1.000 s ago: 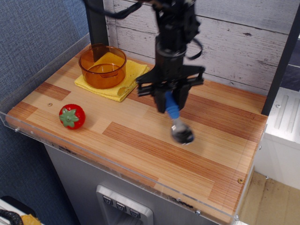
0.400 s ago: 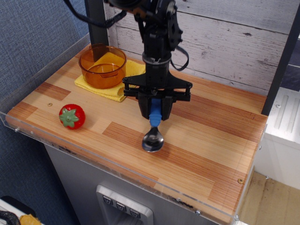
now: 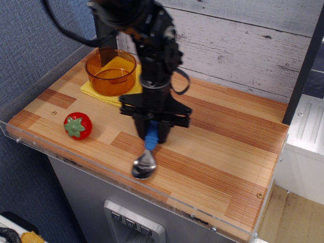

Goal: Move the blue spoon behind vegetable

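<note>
The blue spoon [image 3: 148, 152] hangs bowl-down from the gripper [image 3: 152, 132], whose jaws are closed on its handle, just above the table [image 3: 212, 152] near the front edge. The tomato [image 3: 77, 125] sits well to the left of the gripper in the picture, bare wood between them; the orange bowl [image 3: 110, 71] lies behind.

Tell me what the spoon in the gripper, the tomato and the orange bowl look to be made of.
Blue spoon: the bowl looks like polished metal, mirror-bright; the handle looks like matte blue plastic, mostly hidden by the gripper. Tomato: probably glossy red plastic, with a highlight and a flat green leaf top. Orange bowl: translucent plastic, likely, since the yellow cloth shows through it.
</note>
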You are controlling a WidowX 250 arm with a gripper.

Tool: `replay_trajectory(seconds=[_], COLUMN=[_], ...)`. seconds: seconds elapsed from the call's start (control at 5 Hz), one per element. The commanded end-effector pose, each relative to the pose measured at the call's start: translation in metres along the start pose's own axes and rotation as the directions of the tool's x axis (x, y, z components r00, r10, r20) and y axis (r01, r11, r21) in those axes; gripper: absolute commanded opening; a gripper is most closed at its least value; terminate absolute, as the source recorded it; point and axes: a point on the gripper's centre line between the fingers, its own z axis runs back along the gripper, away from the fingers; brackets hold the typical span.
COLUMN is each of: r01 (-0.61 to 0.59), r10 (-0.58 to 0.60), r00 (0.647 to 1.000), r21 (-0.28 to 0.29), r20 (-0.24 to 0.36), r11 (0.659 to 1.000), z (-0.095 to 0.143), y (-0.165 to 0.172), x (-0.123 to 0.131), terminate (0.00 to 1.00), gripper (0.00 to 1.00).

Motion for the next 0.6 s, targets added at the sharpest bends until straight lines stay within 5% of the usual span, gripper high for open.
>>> replay_trajectory(seconds=[0.0, 0.2, 0.4], r01=[0.002, -0.007, -0.010], r10=[-0.004, 0.006, 0.009], r00=[0.998, 0.998, 0.998], r21=[0.025, 0.015, 0.012], r20=[0.070, 0.062, 0.064], r11=[1.000, 1.000, 1.000], z=[0.0119, 0.0112, 0.0113], y=[0.0048, 0.0065, 0.0050], x=[0.0137, 0.0129, 0.0143], terminate=[0.00, 0.00, 0.00], gripper=[0.00, 0.00, 1.00])
